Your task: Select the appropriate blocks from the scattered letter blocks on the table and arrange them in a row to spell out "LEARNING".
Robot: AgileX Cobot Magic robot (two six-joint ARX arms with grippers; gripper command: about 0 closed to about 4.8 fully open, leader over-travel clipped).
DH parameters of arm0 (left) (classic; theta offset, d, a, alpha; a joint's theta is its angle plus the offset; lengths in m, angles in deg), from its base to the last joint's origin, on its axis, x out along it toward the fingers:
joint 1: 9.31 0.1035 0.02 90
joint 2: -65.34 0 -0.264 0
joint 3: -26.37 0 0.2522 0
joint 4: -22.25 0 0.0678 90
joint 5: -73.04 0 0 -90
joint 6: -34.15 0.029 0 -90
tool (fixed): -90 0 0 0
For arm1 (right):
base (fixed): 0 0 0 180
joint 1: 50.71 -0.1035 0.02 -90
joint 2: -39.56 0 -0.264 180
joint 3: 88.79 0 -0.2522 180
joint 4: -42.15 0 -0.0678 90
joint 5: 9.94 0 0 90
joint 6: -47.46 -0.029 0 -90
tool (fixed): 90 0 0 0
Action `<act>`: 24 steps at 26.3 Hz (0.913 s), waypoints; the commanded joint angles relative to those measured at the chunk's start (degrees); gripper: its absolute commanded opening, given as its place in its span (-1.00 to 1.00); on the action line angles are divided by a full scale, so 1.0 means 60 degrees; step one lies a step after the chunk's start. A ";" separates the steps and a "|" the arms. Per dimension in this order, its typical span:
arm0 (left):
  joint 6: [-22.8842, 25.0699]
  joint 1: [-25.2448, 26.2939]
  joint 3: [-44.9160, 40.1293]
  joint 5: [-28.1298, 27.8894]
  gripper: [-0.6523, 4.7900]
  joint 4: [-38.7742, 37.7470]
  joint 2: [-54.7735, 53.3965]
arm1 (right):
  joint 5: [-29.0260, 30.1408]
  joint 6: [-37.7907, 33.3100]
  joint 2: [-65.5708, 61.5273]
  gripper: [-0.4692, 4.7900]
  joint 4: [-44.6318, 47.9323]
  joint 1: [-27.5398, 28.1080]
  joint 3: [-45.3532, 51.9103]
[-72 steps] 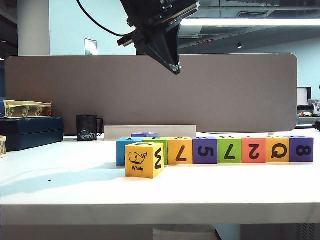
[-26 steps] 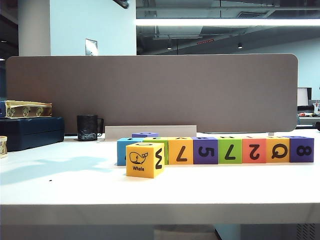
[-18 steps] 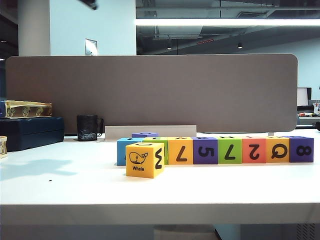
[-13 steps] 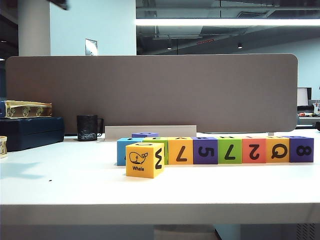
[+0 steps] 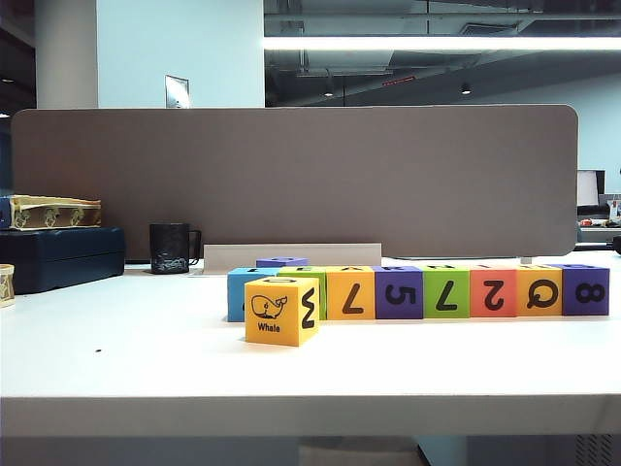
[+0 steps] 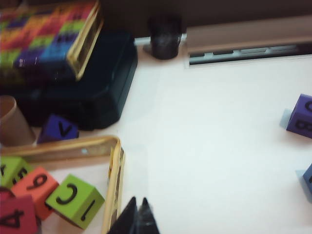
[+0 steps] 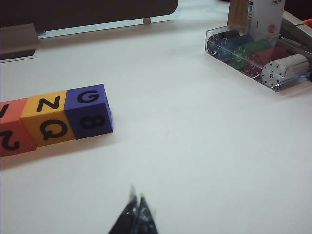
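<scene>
A row of letter blocks stands on the white table [image 5: 146, 359]: blue [image 5: 238, 291], green [image 5: 318, 287], yellow "7" [image 5: 349, 293], purple "5" [image 5: 398, 293], green "7" [image 5: 445, 293], red-orange "2" [image 5: 493, 292], orange "Q" [image 5: 539, 290], purple "8" [image 5: 585, 290]. In front of its left end sits the yellow whale cube [image 5: 281, 311]. Neither gripper shows in the exterior view. The left gripper [image 6: 138, 204] hangs shut and empty beside a gold-rimmed tray [image 6: 115, 161]. The right gripper [image 7: 136, 200] is shut and empty, well short of the purple "G" block [image 7: 87, 108] and orange "N" block [image 7: 48, 117].
The tray holds green, red-orange and red cubes. A dark case [image 5: 58, 254], a black mug [image 5: 170, 248] and the grey divider [image 5: 291, 175] stand at the back. A lone purple block [image 5: 281, 261] sits behind the row. A clear box of chips [image 7: 258, 53] lies far right.
The left arm has swung up and to the left out of the exterior view, and its shadow has slid off the table's left side. The blocks have not moved.
</scene>
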 commanded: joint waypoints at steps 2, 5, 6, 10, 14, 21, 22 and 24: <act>-0.0514 0.0535 -0.2739 0.0044 -0.78 0.1432 0.2087 | -0.0022 0.0011 0.0095 -0.82 0.0044 -0.0011 0.0022; -0.0503 0.0608 -0.3956 0.0040 -0.78 0.1712 0.3289 | -0.0022 0.0011 0.0095 -0.83 0.0040 -0.0011 0.0022; -0.0506 0.0627 -0.4251 0.0040 -0.78 0.1716 0.3665 | -0.0018 0.0011 0.0095 -0.83 0.0040 -0.0011 0.0022; -0.0652 0.0630 -0.5526 0.0047 -0.78 0.1752 0.5413 | -0.0022 0.0015 0.0095 -0.82 0.0040 -0.0007 0.0022; -0.0754 0.0630 -0.6328 0.0521 -0.78 0.1763 0.6240 | -0.0022 0.0011 0.0095 -0.82 0.0040 -0.0007 0.0022; -0.0780 0.0630 -0.6980 0.0834 -0.78 0.1206 0.7016 | -0.0022 0.0011 0.0095 -0.82 0.0044 -0.0007 0.0022; -0.0769 0.0630 -0.6980 0.0790 -0.78 0.1071 0.7173 | -0.0018 0.0015 0.0095 -0.82 0.0040 -0.0007 0.0022; -0.0627 0.0619 -0.6980 0.0790 -0.78 0.1107 0.7147 | -0.0022 0.0011 0.0095 -0.82 0.0040 -0.0011 0.0022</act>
